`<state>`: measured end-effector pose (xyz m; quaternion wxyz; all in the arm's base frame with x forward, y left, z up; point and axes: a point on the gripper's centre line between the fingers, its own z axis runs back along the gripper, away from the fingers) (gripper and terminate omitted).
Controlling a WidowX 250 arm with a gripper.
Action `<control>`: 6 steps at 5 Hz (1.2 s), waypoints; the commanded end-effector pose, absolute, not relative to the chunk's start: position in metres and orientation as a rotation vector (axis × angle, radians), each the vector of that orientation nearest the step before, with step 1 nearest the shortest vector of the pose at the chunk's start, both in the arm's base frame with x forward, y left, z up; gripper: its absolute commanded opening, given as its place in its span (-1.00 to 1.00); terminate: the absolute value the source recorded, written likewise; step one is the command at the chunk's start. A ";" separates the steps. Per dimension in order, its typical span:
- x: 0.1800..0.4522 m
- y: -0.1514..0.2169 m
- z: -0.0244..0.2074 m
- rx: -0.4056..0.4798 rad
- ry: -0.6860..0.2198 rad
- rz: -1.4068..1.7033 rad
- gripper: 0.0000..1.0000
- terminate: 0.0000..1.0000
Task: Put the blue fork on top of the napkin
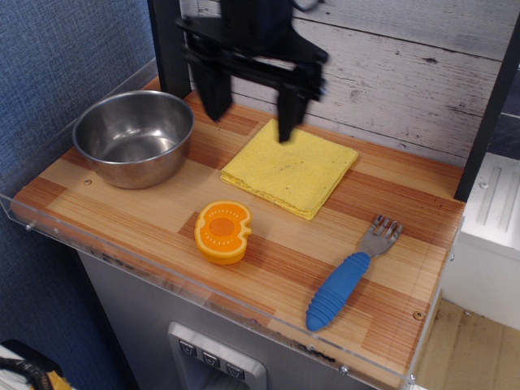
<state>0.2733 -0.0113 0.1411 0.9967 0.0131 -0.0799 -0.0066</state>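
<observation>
Nearest the camera, a clear acrylic lip [203, 272] along the front edge of a striped wooden tabletop [122, 207], with a metal panel [215, 361] below, cut off by the bottom edge and hard to read.

On the front right of the wood, well apart from everything else, the blue fork [348, 275]: thick, ribbed, bright-blue handle, rounded at the butt, short silver tines. Lying flat, long axis diagonal, handle toward the near edge, tines pointing away and slightly right. Nothing touching it.

Left of that, mid-table, an orange toy fruit half [223, 231], round with a notch, glossy plastic, cut face up.

Further back, the napkin [289, 167]: flat yellow square, speckled and sponge-like, roughly parallel to the table edge, bare on top. To its left, a steel bowl [134, 136], round, shiny, resting near the left rim.

Farthest, above the napkin's back-left corner, the gripper [250, 110]: black, blurred, upper part cut off by the top of the frame. Two fingers [288, 110] hanging down, spread wide, clasping nothing, clear of the surface as far as can be told. Behind, a whitewashed plank wall [406, 73].
</observation>
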 end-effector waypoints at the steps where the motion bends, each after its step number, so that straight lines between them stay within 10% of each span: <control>1: 0.279 -0.046 0.103 0.010 -0.167 -0.078 1.00 -1.00; 6: 0.290 -0.107 0.019 -0.003 -0.049 -0.083 1.00 -1.00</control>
